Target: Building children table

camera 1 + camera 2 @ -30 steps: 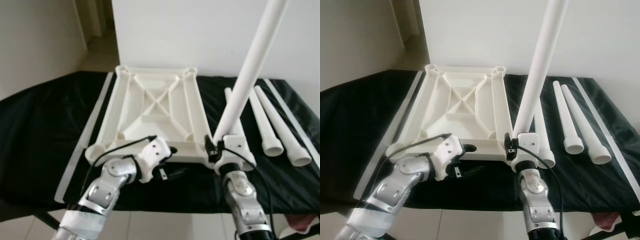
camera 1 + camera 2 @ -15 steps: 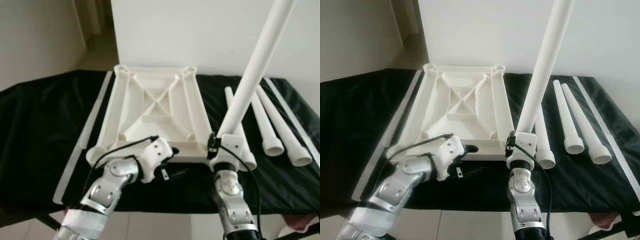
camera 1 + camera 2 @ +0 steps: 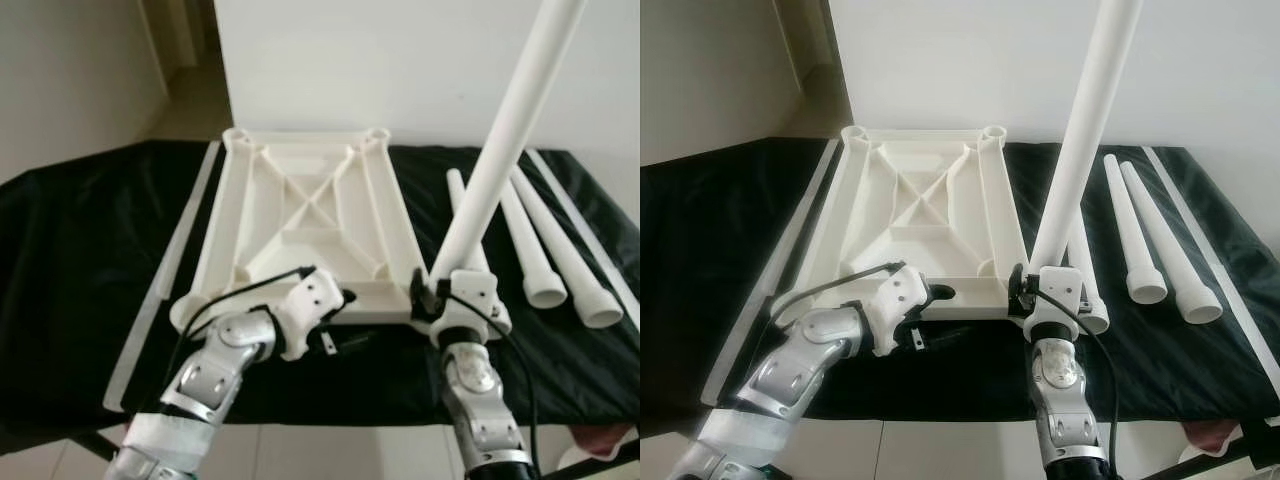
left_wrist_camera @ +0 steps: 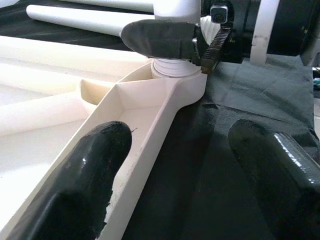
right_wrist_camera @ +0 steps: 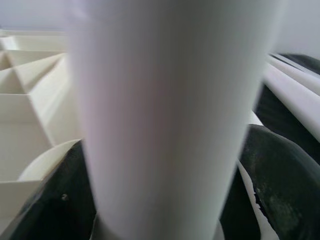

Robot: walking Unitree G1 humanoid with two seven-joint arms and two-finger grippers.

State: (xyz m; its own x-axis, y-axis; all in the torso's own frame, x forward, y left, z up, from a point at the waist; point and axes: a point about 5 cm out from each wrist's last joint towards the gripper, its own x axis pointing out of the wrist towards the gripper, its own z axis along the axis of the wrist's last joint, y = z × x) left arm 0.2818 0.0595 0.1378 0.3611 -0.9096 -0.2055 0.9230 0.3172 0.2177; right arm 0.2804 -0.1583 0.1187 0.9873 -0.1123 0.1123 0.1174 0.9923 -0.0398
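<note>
The white tabletop [image 3: 300, 215] lies underside up on the black-covered table [image 3: 80, 260]. My right gripper [image 3: 440, 300] is open around a long white leg [image 3: 500, 150], which stands tilted with its foot in the tabletop's near right corner socket [image 4: 175, 82]. In the right wrist view the leg [image 5: 165, 110] sits between the black fingers [image 5: 280, 175]. My left gripper [image 4: 180, 170] is open at the tabletop's near rim [image 4: 145, 130], one finger [image 4: 85, 175] over the inside and the other over the cloth.
Three more white legs lie on the cloth at the right: one [image 3: 458, 200] behind the tilted leg, two others [image 3: 528, 250] [image 3: 570, 270] beside it. Long white strips lie along the left [image 3: 165, 280] and right [image 3: 580, 220] sides. A white wall stands behind.
The right forearm swayed slightly left and back, and the leg's tilt shifted a little. The leg's foot stays at the corner. The left gripper has stayed put.
</note>
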